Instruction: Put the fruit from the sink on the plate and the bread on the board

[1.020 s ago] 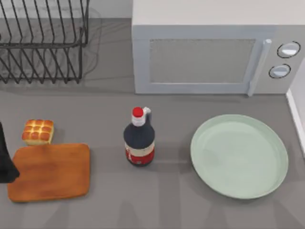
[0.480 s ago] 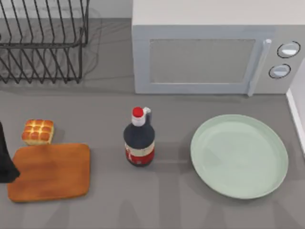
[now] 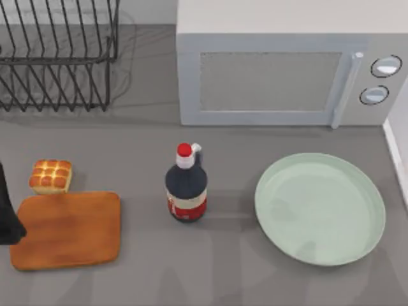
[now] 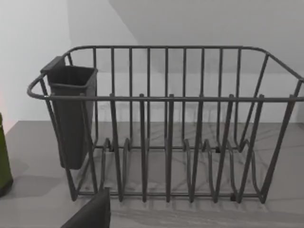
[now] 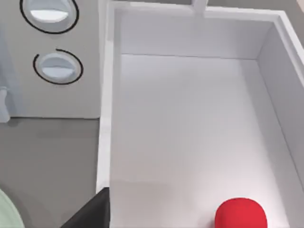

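The red fruit (image 5: 241, 214) lies on the floor of the white sink (image 5: 190, 118), in the right wrist view, with my right arm above the basin. A dark piece of that arm's gripper (image 5: 90, 213) juts into the view beside the sink's rim. The pale green plate (image 3: 320, 208) sits bare at the table's right. The bread (image 3: 50, 176) rests on the table just behind the wooden board's (image 3: 67, 229) far left corner, touching nothing. My left arm (image 3: 6, 213) is parked at the left edge, beside the board.
A dark bottle (image 3: 186, 185) with a red cap stands mid-table between board and plate. The microwave (image 3: 287, 70) fills the back right. A wire dish rack (image 3: 57, 57) with a dark cutlery cup (image 4: 71, 114) stands back left. The sink's rim (image 3: 396, 150) borders the plate's right.
A faint shadow has spread over the near part of the plate. Bread, board, bottle and left arm have stayed where they were.
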